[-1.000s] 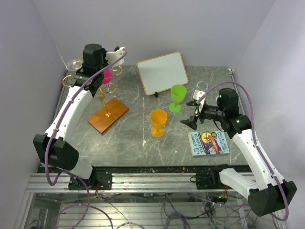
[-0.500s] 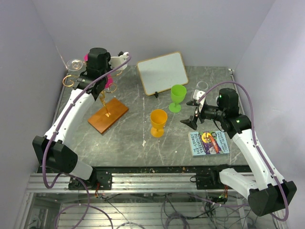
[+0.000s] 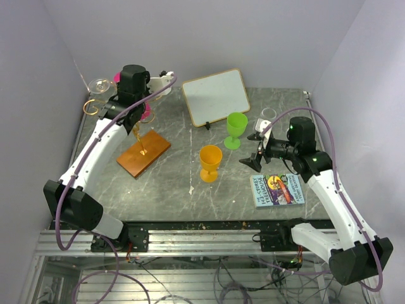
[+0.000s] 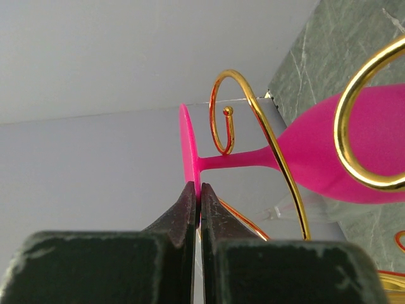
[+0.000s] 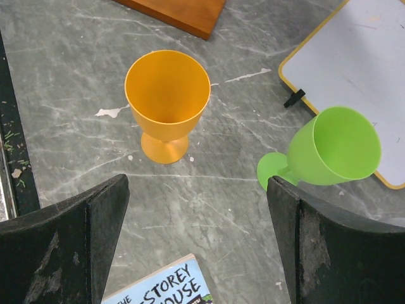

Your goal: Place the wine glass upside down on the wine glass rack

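Note:
My left gripper [image 4: 198,187] is shut on the rim of the foot of a pink wine glass [image 4: 354,145]. The glass lies about level, with its stem [image 4: 234,160] passing through a curled gold arm [image 4: 253,114] of the wine glass rack. In the top view the rack's wooden base [image 3: 143,154] stands at the left. My left wrist covers most of the pink glass [image 3: 147,109] there. My right gripper [image 5: 199,234] is open and empty, high over the table between an orange glass [image 5: 167,101] and a green glass [image 5: 332,149].
A clear glass [image 3: 98,84] hangs at the rack's far-left arm. A whiteboard [image 3: 216,96] leans at the back centre. A blue book [image 3: 278,189] lies under the right arm, and another clear glass [image 3: 267,116] stands behind that arm. Walls close in at the left and the back.
My left wrist has shifted a little to the right and turned, carrying the pink glass further into the rack's arms. The right arm has not moved.

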You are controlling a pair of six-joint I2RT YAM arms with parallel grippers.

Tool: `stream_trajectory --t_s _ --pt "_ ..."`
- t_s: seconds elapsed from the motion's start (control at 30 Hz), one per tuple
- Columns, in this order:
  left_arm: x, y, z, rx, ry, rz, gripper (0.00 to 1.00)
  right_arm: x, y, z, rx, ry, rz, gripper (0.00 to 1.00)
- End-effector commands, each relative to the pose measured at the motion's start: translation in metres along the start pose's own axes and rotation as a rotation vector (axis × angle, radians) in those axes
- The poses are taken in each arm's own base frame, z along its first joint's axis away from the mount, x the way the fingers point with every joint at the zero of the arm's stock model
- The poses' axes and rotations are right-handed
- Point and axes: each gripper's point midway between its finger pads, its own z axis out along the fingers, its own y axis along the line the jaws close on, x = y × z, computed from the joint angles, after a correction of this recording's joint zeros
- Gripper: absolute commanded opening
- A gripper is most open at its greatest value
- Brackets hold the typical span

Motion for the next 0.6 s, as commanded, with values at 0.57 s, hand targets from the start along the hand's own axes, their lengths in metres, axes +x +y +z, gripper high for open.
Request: stream_trajectory --t_s 0.57 --pt "-0.0095 0.0148 -0.0182 -0.026 -0.036 -0.054 0.07 0.0004 0.0009 0.001 -0.006 0.001 -0.009 0.9"
